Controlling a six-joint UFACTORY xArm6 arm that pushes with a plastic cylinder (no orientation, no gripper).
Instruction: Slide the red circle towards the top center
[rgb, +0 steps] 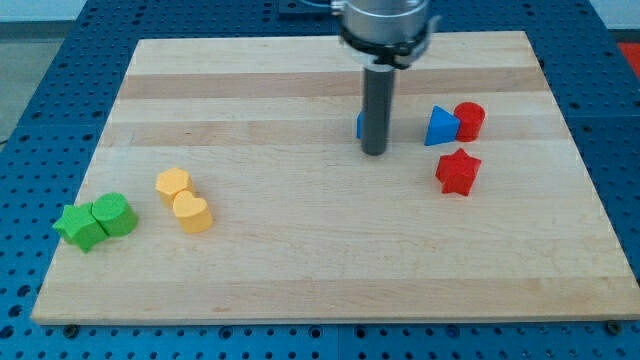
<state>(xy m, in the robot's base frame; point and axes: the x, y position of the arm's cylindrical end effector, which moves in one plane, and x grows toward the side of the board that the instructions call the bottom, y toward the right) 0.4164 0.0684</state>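
Note:
The red circle (470, 120) sits at the view's right on the wooden board (300, 260), touching a blue triangle (439, 127) on its left. A red star (459, 171) lies just below them. My tip (374, 152) is down on the board near the top center, well to the left of the red circle and the blue triangle. A blue block (359, 125) is mostly hidden behind the rod; its shape cannot be made out.
A yellow hexagon-like block (172, 185) and a yellow heart (193, 213) lie at the view's left. A green star (80, 227) and another green block (115, 214) touch each other near the left edge.

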